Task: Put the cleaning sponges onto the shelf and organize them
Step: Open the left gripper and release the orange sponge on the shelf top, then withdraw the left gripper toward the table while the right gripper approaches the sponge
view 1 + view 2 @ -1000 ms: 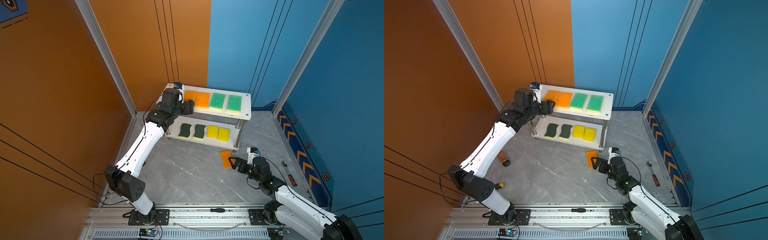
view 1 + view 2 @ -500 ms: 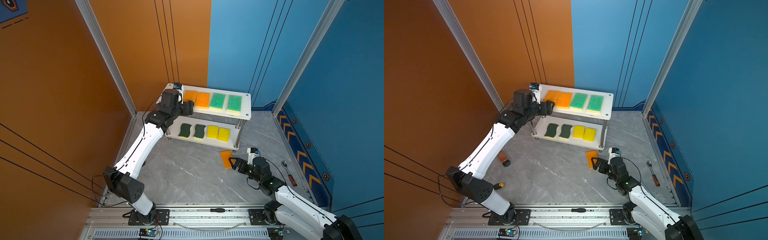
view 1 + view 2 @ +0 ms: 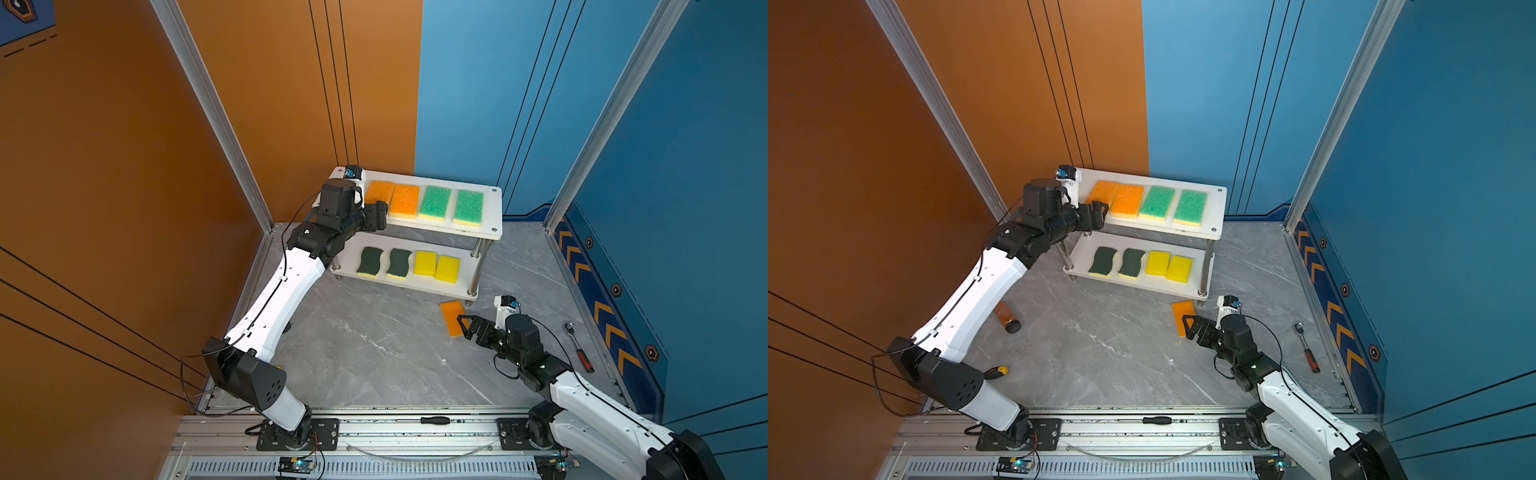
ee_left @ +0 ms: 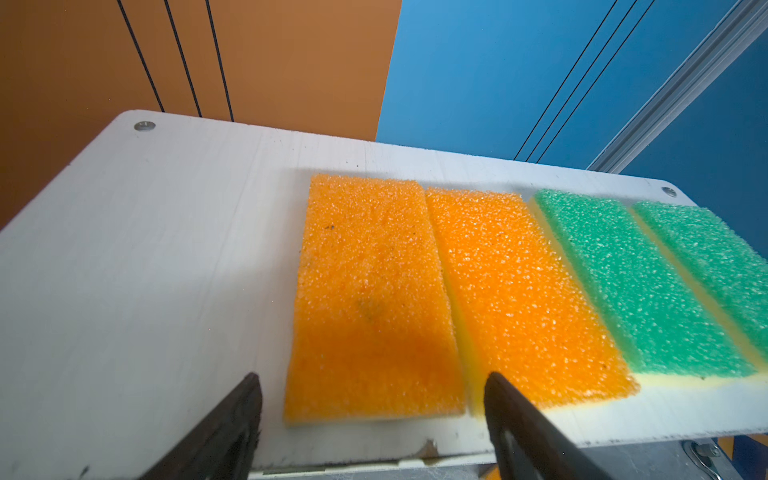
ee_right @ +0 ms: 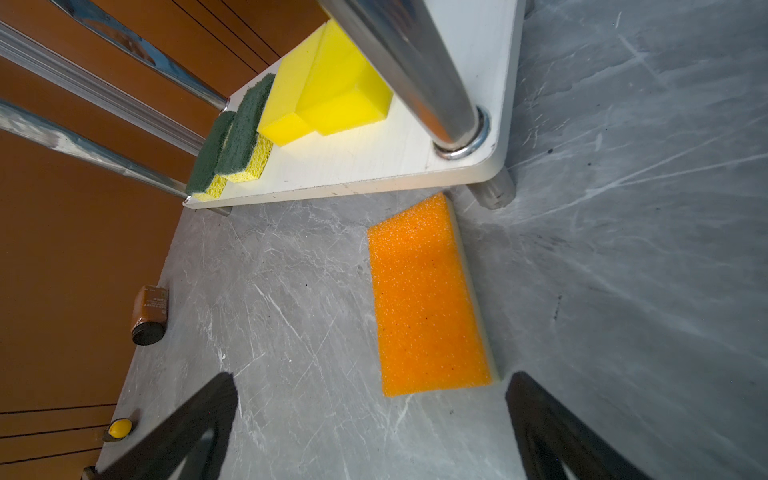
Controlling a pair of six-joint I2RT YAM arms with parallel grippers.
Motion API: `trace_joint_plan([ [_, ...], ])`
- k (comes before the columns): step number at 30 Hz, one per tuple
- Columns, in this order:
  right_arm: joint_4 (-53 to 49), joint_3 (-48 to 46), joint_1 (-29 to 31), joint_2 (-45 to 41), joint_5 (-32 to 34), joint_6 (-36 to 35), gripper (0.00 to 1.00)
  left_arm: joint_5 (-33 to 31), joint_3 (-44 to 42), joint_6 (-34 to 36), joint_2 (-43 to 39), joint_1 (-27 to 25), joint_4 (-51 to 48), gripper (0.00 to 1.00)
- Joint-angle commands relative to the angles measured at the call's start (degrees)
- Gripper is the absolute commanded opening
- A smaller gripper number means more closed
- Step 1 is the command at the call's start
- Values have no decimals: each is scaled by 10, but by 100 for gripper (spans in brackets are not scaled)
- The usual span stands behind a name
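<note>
Right wrist, orange sponge on floor, just beyond R gripper

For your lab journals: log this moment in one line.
shelf: four sponges per tier | floor: orange-topped sponge beside shelf | left gripper: open, at top-tier orange sponge | right gripper: open, facing floor sponge

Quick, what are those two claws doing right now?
Left gripper: open, empty, jaws flanking the end orange sponge on the shelf.
Right gripper: open, empty, facing the loose orange sponge on the floor.
</note>
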Motion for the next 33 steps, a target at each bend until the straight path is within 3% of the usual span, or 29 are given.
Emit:
trace_joint_plan([
  [1,-12,-5,-4,-4,13,9,100,0,-7,-5,-22,-4,11,85],
  [3,-12,-5,-4,-4,12,10,100,-1,-6,-5,-27,-4,12,85],
  [6,-13,-5,-4,-4,12,10,100,-2,-6,-5,-34,-5,13,98],
  [17,-61,21,4,-2,32,1,100,-4,-59,-10,-99,-20,20,98],
  [26,-48,27,19,26,38,-2,100,-66,-185,-61,-192,-54,27,98],
  [33,-41,49,35,75,41,-14,100,-77,-282,-97,-240,-79,33,98],
])
